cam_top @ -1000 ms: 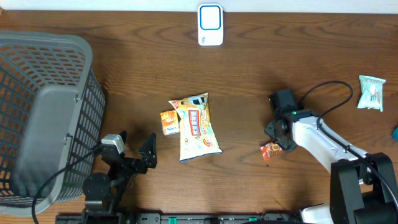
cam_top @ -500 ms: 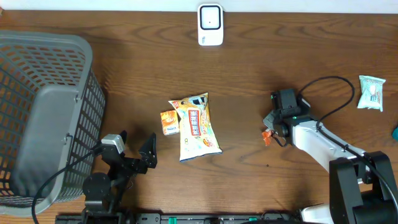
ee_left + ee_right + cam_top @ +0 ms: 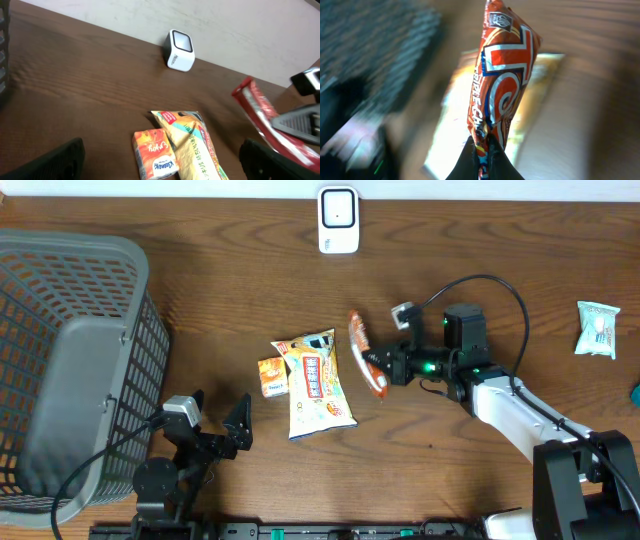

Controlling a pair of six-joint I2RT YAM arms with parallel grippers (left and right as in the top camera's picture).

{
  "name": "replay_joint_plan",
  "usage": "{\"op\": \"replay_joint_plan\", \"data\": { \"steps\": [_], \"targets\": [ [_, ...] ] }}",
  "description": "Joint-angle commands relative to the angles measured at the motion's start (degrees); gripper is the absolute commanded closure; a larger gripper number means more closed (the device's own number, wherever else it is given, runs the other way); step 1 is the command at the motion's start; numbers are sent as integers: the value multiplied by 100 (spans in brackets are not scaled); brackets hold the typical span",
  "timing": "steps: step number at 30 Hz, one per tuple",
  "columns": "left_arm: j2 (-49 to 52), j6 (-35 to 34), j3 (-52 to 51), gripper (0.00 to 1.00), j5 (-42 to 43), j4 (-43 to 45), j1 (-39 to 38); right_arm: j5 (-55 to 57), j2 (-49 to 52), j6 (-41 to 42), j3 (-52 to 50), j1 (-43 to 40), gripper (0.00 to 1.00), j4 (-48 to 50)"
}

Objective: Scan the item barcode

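Storage first: we are looking at the grey mesh basket [image 3: 120, 255], which is sitting at the left end of the table [image 3: 200, 290], and through its open top we are making out only its own solid grey floor. Everything else we are seeing is lying outside it.

We are finding the task's item, a red-orange snack packet [image 3: 366, 366], gripped in the right gripper [image 3: 384, 369]. The jaws are pinching tight on the middle of the packet's long side, and the wrist view is showing the wrapper [image 3: 503, 85] sticking out past the fingertips [image 3: 471, 159] with its printed face toward the camera. From the left wrist camera we are seeing the packet [image 3: 262, 117] raised off the wood and tilted. It is hanging just right of the yellow snack bag [image 3: 316, 385] and well short of the white scanner [image 3: 338, 220], which is standing at the far edge of the table with its window facing up.

A small orange box [image 3: 271, 376] is lying against the yellow bag's left side. A white-and-green sachet [image 3: 598, 328] is lying alone near the right edge.

The left gripper [image 3: 216, 418] is hovering near the basket's front corner, its jaws spreading wide and gripping nothing.
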Motion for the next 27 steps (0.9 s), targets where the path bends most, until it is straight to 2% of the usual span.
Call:
{"op": "replay_joint_plan", "data": {
  "steps": [1, 9, 22, 25, 27],
  "targets": [
    [4, -28, -76, 2, -35, -37, -13, -2229, -96, -1537, 0, 4, 99, 28],
    [4, -28, -76, 2, -35, -37, -13, -3200, -96, -1615, 0, 4, 99, 197],
    [4, -28, -76, 2, -35, -37, -13, -3200, -98, -1486, 0, 4, 99, 168],
    [4, -28, -76, 2, -35, -37, -13, -2966, -98, -1399, 0, 7, 99, 166],
    [4, -28, -76, 2, -35, -37, -11, -2120, -98, -977, 0, 15, 99, 79]
  ]
}}
